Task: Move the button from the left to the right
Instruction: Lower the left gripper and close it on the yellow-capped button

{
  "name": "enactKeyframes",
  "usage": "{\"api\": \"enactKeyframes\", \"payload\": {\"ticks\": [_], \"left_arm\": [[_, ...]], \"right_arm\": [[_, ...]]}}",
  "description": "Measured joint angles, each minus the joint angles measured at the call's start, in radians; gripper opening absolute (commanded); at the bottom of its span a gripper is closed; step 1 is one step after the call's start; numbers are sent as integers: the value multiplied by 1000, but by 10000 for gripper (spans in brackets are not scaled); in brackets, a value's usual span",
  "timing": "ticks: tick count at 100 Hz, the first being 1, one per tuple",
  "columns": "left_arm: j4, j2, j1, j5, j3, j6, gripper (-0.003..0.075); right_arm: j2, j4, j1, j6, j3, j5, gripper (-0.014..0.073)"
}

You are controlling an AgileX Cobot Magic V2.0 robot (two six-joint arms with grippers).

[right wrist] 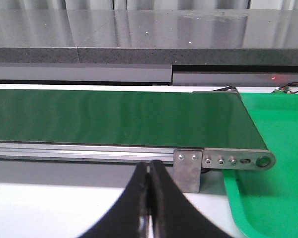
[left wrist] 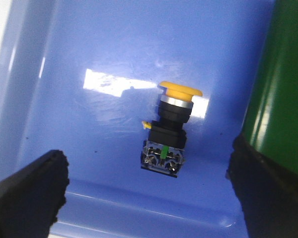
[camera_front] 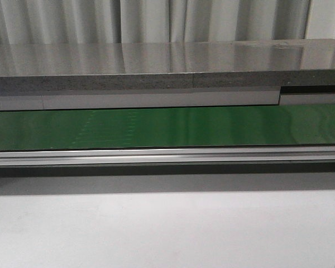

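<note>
Button (left wrist: 168, 130) lying on its side on the floor of a blue bin (left wrist: 89, 44), yellow head toward the bin's far wall, black body and terminal block with a green mark toward the camera. Left gripper (left wrist: 146, 188) spread wide above the bin, one dark finger to each side of the button, touching neither it nor the bin. Right gripper (right wrist: 149, 198) pressed fully together, holding nothing, over the white table (camera_front: 167, 229) near the end of the green conveyor belt (right wrist: 114, 116). Green tray (right wrist: 273, 163) just beside that belt end. Front view: belt and table only, no arm visible.
</note>
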Motion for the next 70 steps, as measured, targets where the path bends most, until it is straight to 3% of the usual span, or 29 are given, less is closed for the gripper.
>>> {"api": "enactKeyframes", "payload": {"ticks": [70], "left_arm": [[-24,182,2,-81,-2,5,619]], "right_arm": [[0,0,0,0,0,0,-68]]}}
